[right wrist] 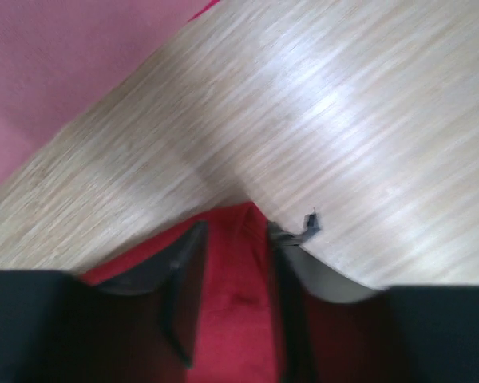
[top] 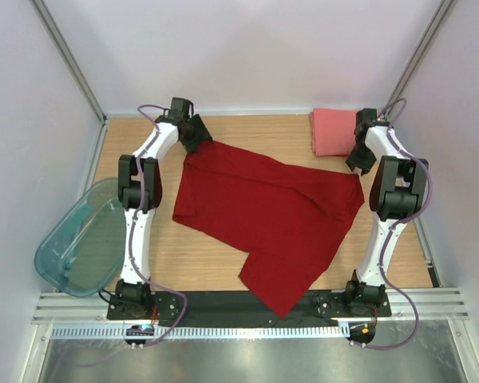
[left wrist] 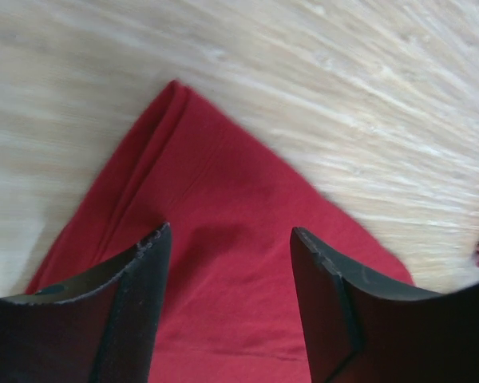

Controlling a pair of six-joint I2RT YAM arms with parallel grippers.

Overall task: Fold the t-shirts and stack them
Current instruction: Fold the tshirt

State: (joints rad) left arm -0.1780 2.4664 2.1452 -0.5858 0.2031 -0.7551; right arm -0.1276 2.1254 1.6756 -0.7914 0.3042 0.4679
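Note:
The dark red t-shirt lies spread across the middle of the table, partly folded, with one point reaching the near edge. My left gripper is over its far left corner. In the left wrist view the gripper is open, jaws wide apart just above that corner of the red cloth. My right gripper is at the shirt's right corner. In the right wrist view the gripper has its jaws apart, straddling the cloth's tip. The salmon-pink shirt lies folded at the back right.
A translucent teal bin hangs over the table's left edge beside the left arm. White walls close in the back and both sides. The pink shirt lies just beyond the right gripper. Bare wood shows near the front left.

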